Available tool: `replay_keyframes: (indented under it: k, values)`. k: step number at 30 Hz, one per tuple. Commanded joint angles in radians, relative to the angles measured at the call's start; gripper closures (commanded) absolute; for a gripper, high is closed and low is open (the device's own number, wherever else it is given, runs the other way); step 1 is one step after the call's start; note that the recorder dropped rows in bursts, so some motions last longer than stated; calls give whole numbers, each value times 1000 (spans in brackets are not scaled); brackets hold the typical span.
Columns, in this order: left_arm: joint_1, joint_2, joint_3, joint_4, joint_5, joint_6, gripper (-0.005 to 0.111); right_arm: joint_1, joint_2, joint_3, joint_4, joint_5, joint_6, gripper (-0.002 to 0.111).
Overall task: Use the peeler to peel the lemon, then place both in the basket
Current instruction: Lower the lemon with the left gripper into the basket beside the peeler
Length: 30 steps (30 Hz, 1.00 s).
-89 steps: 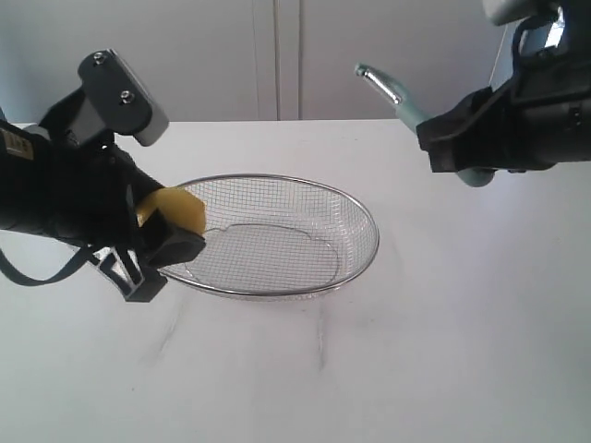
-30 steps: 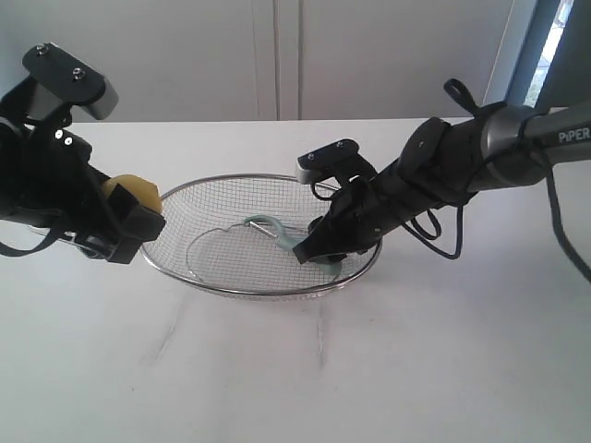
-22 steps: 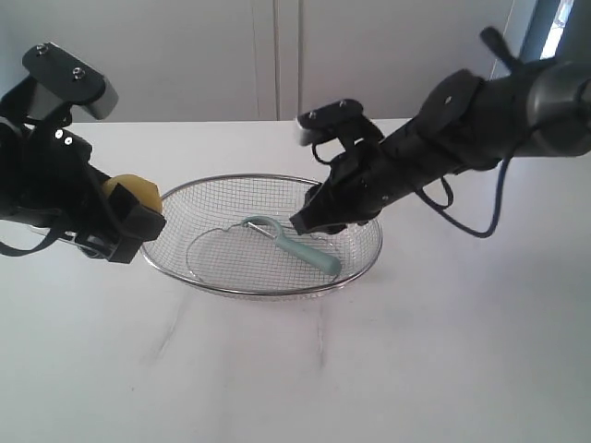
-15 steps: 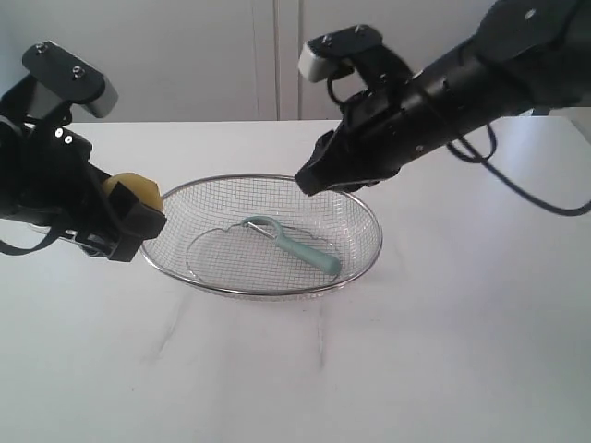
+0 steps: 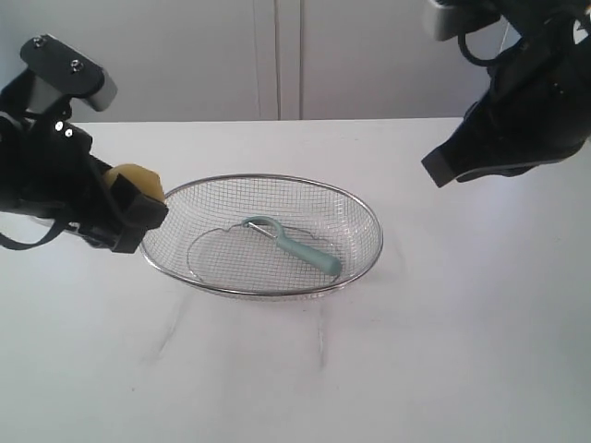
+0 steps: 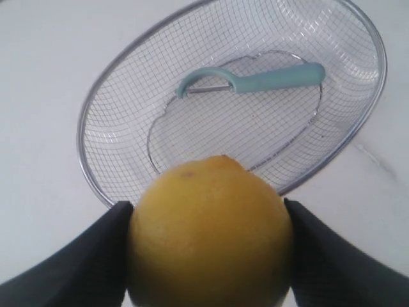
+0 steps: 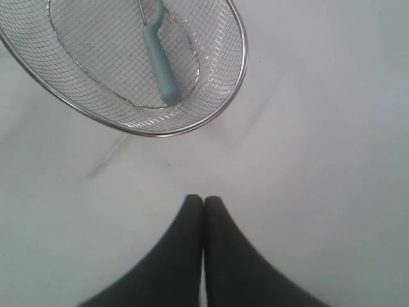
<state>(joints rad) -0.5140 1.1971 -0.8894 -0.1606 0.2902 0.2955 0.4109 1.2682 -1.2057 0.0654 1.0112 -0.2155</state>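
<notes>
The yellow lemon (image 5: pixel 136 177) (image 6: pixel 211 236) is clamped between the black fingers of my left gripper (image 5: pixel 138 198) (image 6: pixel 208 206). It hangs just outside the left rim of the wire-mesh basket (image 5: pixel 374 226) (image 6: pixel 82 137) (image 7: pixel 239 64). Inside the basket the teal peeler (image 5: pixel 300 246) (image 6: pixel 268 78) (image 7: pixel 158 61) lies flat on the mesh. Its curved head points toward the lemon's side. High at the right, my right gripper (image 5: pixel 436 172) (image 7: pixel 203 199) is well clear of the basket. Its fingers are pressed together with nothing between them.
The basket stands mid-table on a white tabletop (image 5: pixel 443 351). A pale wall with cabinet seams (image 5: pixel 277 55) runs along the far edge.
My right gripper has risen out of the basket and swung up to the right, shutting empty. The peeler stays lying in the basket. The left gripper and lemon have barely moved.
</notes>
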Motion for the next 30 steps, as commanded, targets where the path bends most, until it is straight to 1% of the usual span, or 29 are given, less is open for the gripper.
replay_keyframes:
  k: [1,4,6,7,9,13,14,16,18,19,21,24,30]
  values:
    - [2,38,5,-13,-271,41,107,-2,-9,10,-14,-1,18,108]
    - [2,109,3,-13,-526,41,107,-2,-9,10,-14,12,22,108]
    - [2,174,-3,-10,-666,41,107,-2,-9,10,-18,12,37,108]
    - [2,210,-11,-10,-702,41,107,-2,-9,10,-19,12,39,108]
    - [2,276,-36,-10,-715,41,107,-2,-9,10,-19,12,39,108]
    - [2,417,-73,-10,-684,25,107,-2,-9,10,-21,12,39,108]
    - [2,447,-84,-10,-639,2,107,-2,-9,10,-21,12,39,108]
    - [2,502,-133,-10,-447,-33,107,-2,-9,10,-21,12,39,108]
    - [2,560,-185,-10,-338,-35,107,-2,-9,10,-20,10,39,108]
    - [2,580,-205,-10,-309,-35,107,-2,-9,10,-20,10,39,108]
    - [2,621,-250,-10,-273,-35,107,-2,-9,10,-20,3,39,108]
    - [2,662,-298,-10,-271,-33,107,-2,-9,10,-18,-3,39,108]
    - [2,720,-322,-10,-276,-26,107,-2,-9,10,-18,-3,39,108]
